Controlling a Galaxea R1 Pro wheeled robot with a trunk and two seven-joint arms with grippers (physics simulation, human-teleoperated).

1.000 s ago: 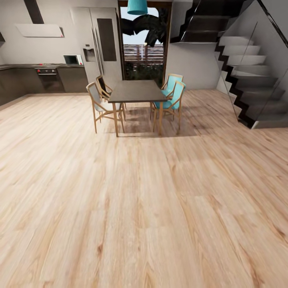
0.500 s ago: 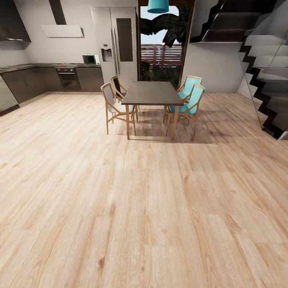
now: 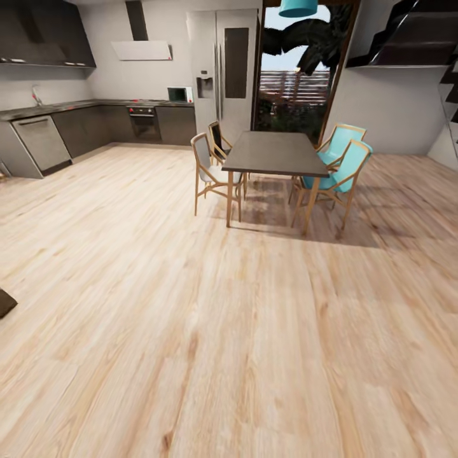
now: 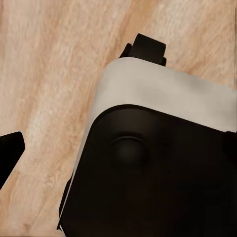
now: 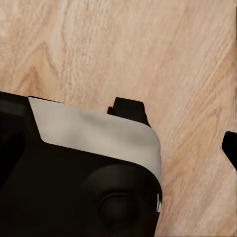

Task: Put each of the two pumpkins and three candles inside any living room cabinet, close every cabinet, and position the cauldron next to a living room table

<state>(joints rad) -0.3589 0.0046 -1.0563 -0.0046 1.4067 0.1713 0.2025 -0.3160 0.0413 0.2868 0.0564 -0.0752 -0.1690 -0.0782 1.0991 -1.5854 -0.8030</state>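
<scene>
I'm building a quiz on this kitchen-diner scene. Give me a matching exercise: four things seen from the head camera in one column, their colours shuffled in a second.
Things:
1. dining table
2. lamp shade
3. floor
4. extractor hood

Colours:
a. teal
b. white
c. dark grey-brown
d. light wood

Pairs: 1-c, 2-a, 3-d, 4-b

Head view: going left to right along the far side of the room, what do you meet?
Dishwasher → oven → microwave → refrigerator → dark dining table → teal chairs.
</scene>
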